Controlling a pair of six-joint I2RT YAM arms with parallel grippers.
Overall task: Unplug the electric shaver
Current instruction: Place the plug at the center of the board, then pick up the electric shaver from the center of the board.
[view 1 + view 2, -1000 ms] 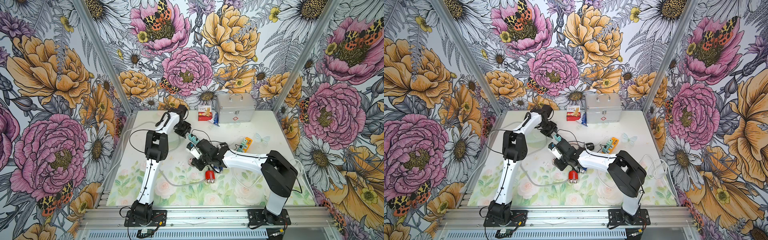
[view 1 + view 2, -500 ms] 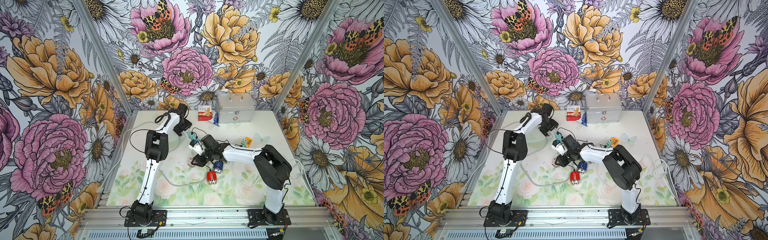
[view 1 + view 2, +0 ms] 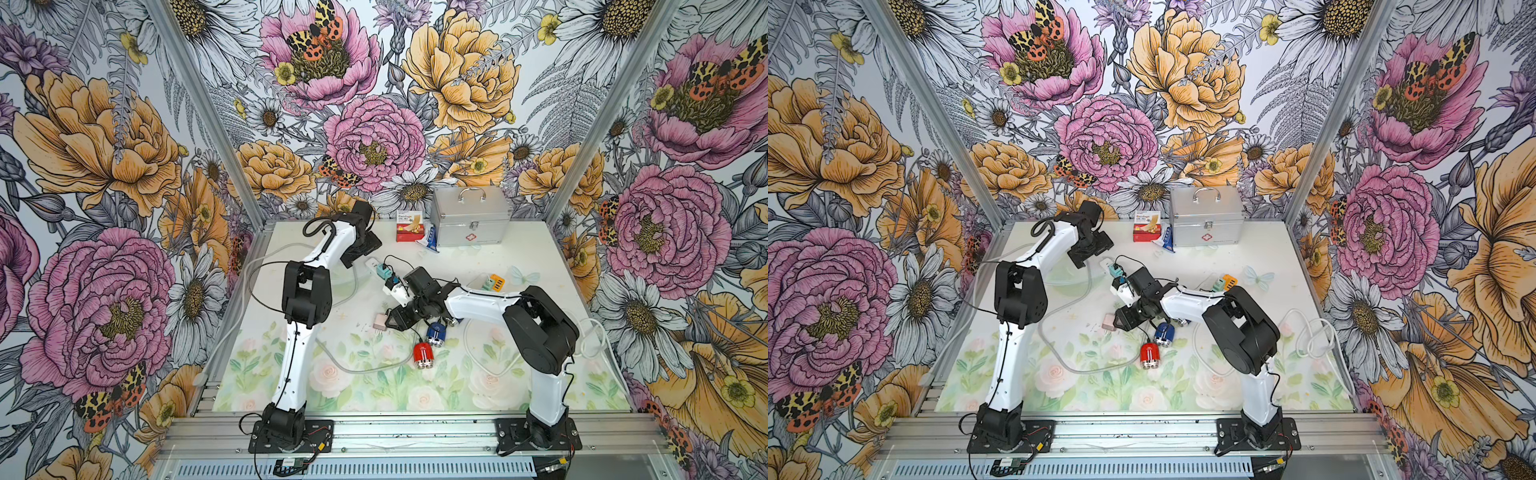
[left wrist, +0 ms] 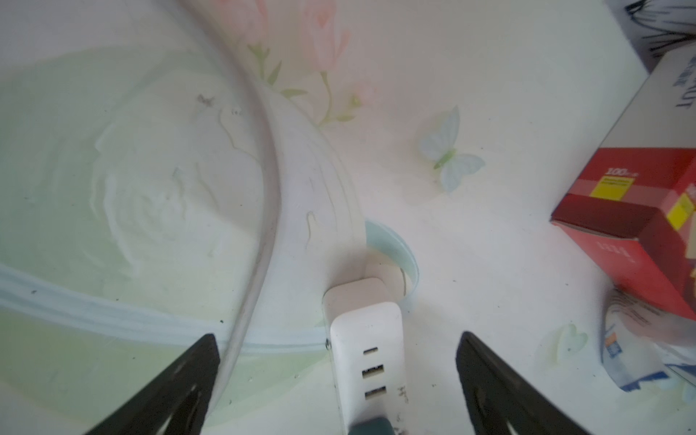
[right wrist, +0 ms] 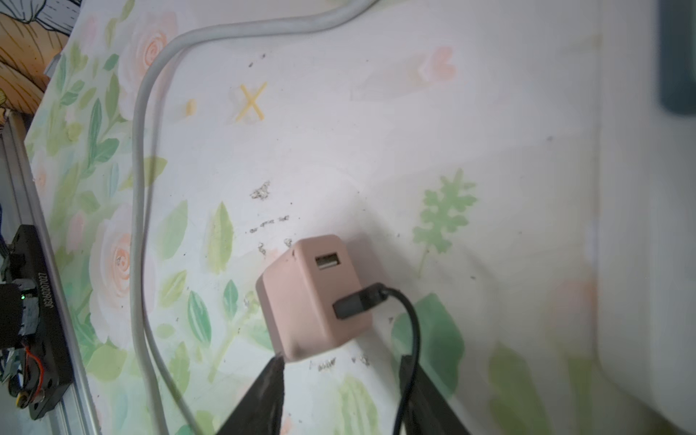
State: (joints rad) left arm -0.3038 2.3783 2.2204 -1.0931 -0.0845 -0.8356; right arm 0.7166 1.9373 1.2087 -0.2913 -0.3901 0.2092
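The pink charger is seen lying on the desk just ahead of the right hand, beyond the fingers rather than between them. One fingertip is touching the charger's nearest corner. The other finger is crossed by the black cord, whose plug is seated in one of the charger's two ports; the second port is left bare. The right hand is held open, with nothing gripped.

The charger is a small, rounded, matt pink cube, laid on one face with its port side turned toward the hand.

In both top views the red shaver is found nearer the desk's front edge than the right hand, and the blue shaver just beside it, under the right forearm. Each is a short rounded body with silver heads at its front end. A black cord is seen reaching the top of the red shaver. Whether it is the one from the charger cannot be told.

The left hand is held wide open over the end of the white power strip, a finger on either side and neither touching it. Three slots are shown on the strip, and a teal plug is seated further along it.
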